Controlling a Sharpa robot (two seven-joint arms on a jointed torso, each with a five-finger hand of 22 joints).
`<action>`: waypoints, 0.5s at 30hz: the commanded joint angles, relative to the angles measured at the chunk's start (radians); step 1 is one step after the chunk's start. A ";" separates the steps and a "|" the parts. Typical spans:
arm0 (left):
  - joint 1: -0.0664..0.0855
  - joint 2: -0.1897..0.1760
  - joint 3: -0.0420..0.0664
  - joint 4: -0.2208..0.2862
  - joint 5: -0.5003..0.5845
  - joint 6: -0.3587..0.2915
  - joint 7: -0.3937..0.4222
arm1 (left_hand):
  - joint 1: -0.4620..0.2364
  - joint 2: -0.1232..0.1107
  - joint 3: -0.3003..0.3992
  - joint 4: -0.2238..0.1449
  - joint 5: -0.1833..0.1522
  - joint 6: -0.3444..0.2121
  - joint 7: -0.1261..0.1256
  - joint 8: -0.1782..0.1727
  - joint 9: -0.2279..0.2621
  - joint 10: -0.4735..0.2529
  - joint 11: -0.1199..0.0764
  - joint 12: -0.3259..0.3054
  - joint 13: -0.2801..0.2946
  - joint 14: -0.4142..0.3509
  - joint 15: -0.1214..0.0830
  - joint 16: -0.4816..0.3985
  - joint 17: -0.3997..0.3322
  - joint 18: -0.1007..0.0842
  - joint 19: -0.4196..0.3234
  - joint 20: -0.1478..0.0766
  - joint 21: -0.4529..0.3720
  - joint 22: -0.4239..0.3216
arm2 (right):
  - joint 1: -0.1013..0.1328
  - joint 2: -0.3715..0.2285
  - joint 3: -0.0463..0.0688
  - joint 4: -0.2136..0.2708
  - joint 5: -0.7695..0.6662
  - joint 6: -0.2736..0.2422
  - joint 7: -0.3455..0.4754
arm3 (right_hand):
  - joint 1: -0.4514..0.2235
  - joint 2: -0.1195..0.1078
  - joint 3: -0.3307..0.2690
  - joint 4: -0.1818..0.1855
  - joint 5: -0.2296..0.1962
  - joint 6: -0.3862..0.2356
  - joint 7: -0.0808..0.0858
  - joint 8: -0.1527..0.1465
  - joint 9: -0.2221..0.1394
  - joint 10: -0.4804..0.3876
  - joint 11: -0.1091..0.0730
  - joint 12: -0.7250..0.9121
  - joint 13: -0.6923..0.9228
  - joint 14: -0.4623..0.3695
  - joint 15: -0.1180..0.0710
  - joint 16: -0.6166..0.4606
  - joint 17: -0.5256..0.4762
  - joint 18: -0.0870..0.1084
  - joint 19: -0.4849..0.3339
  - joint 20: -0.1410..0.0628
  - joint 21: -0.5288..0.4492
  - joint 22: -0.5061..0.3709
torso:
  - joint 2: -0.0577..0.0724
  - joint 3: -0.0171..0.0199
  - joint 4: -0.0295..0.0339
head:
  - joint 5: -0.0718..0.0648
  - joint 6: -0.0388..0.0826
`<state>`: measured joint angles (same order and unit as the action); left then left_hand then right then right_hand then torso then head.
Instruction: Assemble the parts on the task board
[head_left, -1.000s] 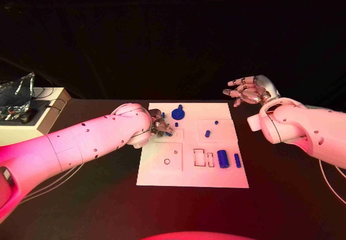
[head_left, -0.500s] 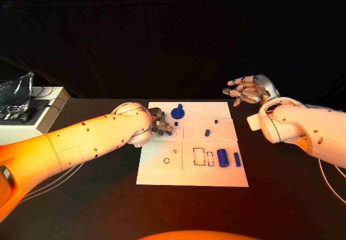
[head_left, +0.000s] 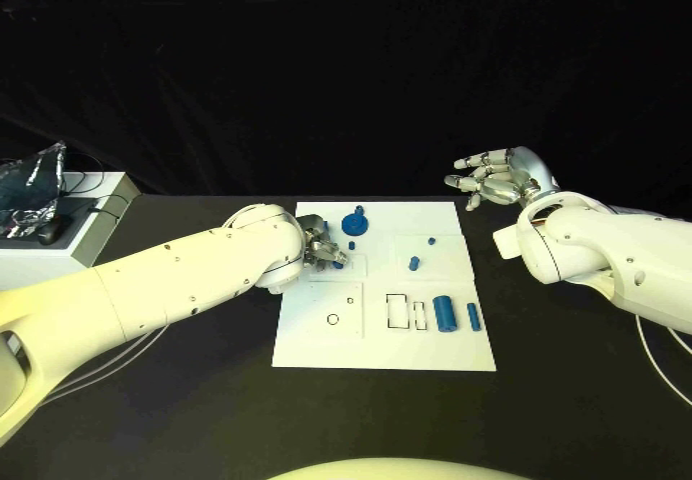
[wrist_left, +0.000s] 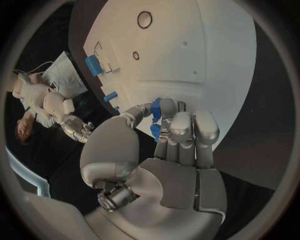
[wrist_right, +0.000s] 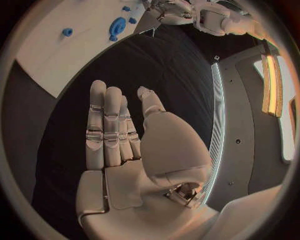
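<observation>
On the white task board (head_left: 385, 345) in the middle of the black worktop (head_left: 188, 400), two blue parts (head_left: 456, 314) lay near its right edge. Further up by its left edge, the left hand (head_left: 323, 251) pinched a small blue part (wrist_left: 156, 131) in its fingertips over the board. Beyond the far right corner, the right hand (head_left: 496, 178) hung above the worktop, fingers spread, holding nothing.

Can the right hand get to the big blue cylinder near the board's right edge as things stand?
Probably yes. The right hand is open and holds nothing, raised off the board's far right corner. The big blue cylinder lies uncovered on the task board; the left hand works across the board.
</observation>
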<state>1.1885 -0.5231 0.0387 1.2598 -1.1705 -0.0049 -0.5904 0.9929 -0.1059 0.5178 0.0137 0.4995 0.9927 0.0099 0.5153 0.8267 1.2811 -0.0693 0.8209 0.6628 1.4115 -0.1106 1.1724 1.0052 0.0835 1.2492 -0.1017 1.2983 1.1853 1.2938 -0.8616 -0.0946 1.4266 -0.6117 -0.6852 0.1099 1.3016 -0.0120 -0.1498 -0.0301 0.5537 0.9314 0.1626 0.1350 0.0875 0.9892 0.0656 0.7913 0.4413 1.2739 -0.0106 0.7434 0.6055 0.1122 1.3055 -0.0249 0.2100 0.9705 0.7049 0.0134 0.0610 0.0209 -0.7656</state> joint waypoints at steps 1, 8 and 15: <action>-0.001 0.001 0.000 -0.001 -0.007 0.029 0.007 | 0.024 0.013 0.148 -0.145 0.001 0.007 -0.004 0.007 0.004 -0.003 -0.002 -0.004 0.001 0.004 0.001 -0.004 -0.002 -0.008 0.007 0.000 -0.004 0.001 | 0.000 0.000 0.000 0.000 -0.007 0.013 0.009 | -0.003 0.004 -0.001 0.002 0.002 0.001 0.004 -0.002 -0.001 -0.005 -0.005 -0.002 -0.001 -0.001 -0.001 -0.002 0.000 -0.009 -0.004 0.000 0.005 -0.001 | 0.000 -0.0001 0.0010 | -0.001 -0.002; -0.001 -0.001 0.000 -0.004 -0.008 0.038 0.005 | 0.030 0.012 0.145 -0.140 0.001 0.006 -0.003 0.007 0.004 -0.004 -0.002 -0.004 0.001 0.004 0.001 -0.004 -0.002 -0.008 0.007 0.002 -0.007 0.005 | 0.000 0.001 0.000 -0.001 -0.007 0.014 0.009 | -0.003 0.004 -0.001 0.002 0.002 0.001 0.004 -0.002 -0.001 -0.005 -0.005 -0.002 -0.001 -0.001 -0.001 -0.002 0.000 -0.009 -0.004 0.000 0.005 -0.001 | 0.000 0.0001 0.0002 | 0.000 -0.002; -0.001 -0.002 0.000 -0.005 -0.012 0.046 0.002 | 0.031 0.012 0.145 -0.139 0.001 0.006 -0.004 0.007 0.004 -0.004 -0.002 -0.004 0.002 0.004 0.002 -0.003 -0.002 -0.008 0.009 0.002 -0.007 0.007 | -0.001 0.001 0.000 -0.001 -0.006 0.014 0.009 | -0.003 0.004 -0.001 0.002 0.002 0.001 0.004 -0.002 -0.001 -0.005 -0.005 -0.002 -0.001 -0.001 -0.001 -0.002 0.000 -0.009 -0.004 0.000 0.005 -0.001 | 0.000 -0.0004 -0.0001 | 0.001 -0.003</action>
<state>1.1892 -0.5257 0.0400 1.2561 -1.1734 0.0128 -0.5897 0.9982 -0.1112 0.5178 0.0137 0.4955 0.9927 0.0099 0.5200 0.8300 1.2794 -0.0675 0.8209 0.6627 1.4115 -0.1106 1.1724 1.0041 0.0835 1.2528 -0.0980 1.2944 1.1915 1.2938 -0.8612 -0.0946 1.4256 -0.6116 -0.6841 0.1098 1.3016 -0.0120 -0.1498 -0.0301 0.5537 0.9310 0.1621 0.1350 0.0875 0.9855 0.0619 0.7913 0.4413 1.2739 -0.0106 0.7434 0.6054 0.1122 1.3055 -0.0249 0.2099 0.9705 0.7040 0.0134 0.0610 0.0217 -0.7679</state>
